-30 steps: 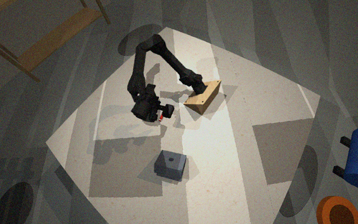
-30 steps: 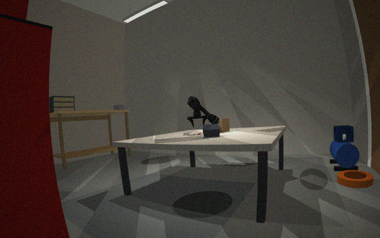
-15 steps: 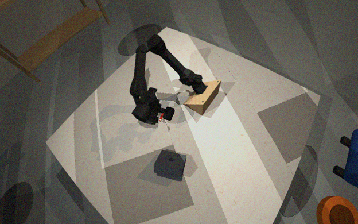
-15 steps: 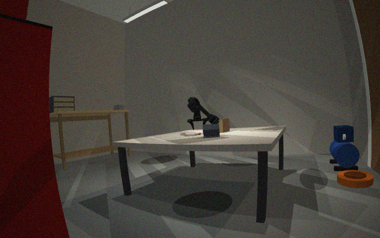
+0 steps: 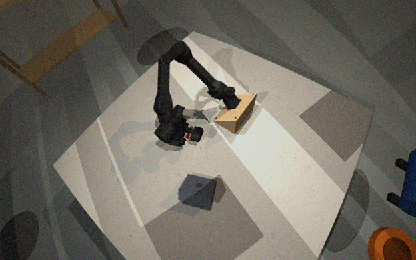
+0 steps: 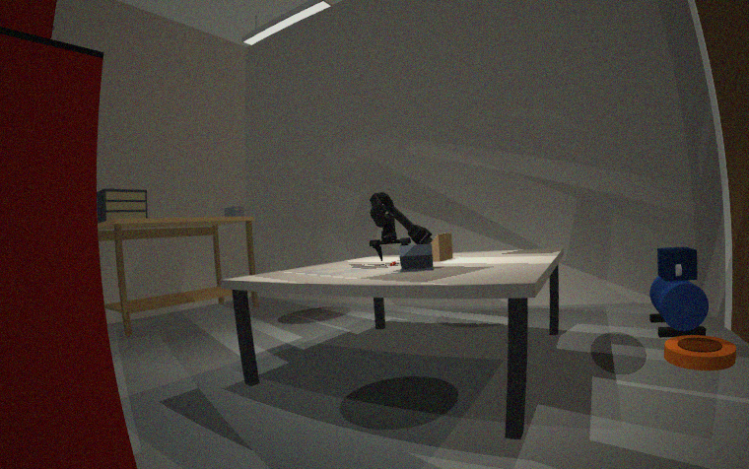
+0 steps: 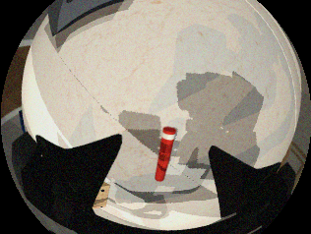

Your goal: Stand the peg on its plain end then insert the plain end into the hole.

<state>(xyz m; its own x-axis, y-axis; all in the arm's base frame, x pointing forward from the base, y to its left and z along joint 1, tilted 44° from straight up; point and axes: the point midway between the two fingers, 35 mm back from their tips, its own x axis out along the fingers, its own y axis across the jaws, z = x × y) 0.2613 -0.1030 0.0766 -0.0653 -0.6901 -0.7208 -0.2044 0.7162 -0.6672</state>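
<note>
Pale bench (image 5: 289, 169) (image 6: 381, 284) (image 7: 123, 64), mid-frame: my hand (image 5: 189, 133) (image 7: 167, 146) is open, empty; the peg (image 5: 187, 136) (image 6: 393, 263) (image 7: 164, 154) lies flat, standing and insertion both undone.

Red peg (image 5: 187, 135) (image 6: 393, 263) (image 7: 164, 154), white band near one end, lying on table; sloped panel (image 5: 198, 191) (image 6: 416, 257) (image 7: 81, 12), grey, holed.

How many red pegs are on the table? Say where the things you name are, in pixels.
1. The red peg (image 5: 187, 135) (image 6: 393, 263) (image 7: 165, 154) lies on the table, below the open jaws, between the wooden block (image 5: 233, 115) (image 6: 442, 246) and the robot's wrist in the top view. Another could be hidden behind the arm or blocks.
</note>
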